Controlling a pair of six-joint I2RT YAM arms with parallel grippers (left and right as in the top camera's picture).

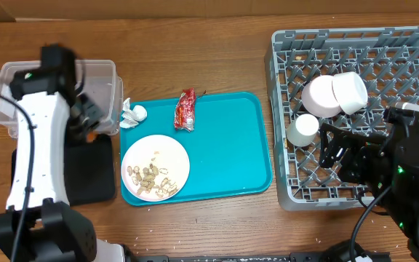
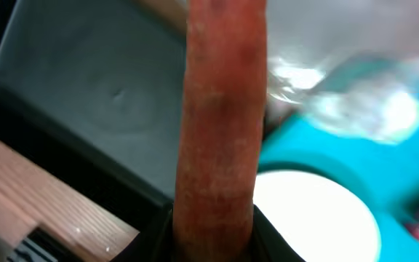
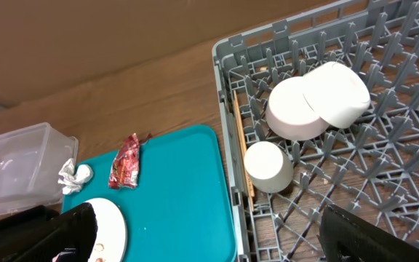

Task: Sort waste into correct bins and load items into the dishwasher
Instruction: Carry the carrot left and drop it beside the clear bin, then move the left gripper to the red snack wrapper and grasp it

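Your surface (image 1: 217, 44) is brown wood, with the grain running left to right in the overhead view and a few darker streaks near the top edge. It fills nearly the whole overhead frame. A dark strip (image 1: 231, 257) runs along the bottom edge there, with small pale flecks on it; can't tell what it is. In your right wrist view the wood looks smoother and redder toward the top, with a pale slanted line at far left. Left wrist view shows a lighter wood corner, lower left, blurred. Light is soft and even, shadows faint.
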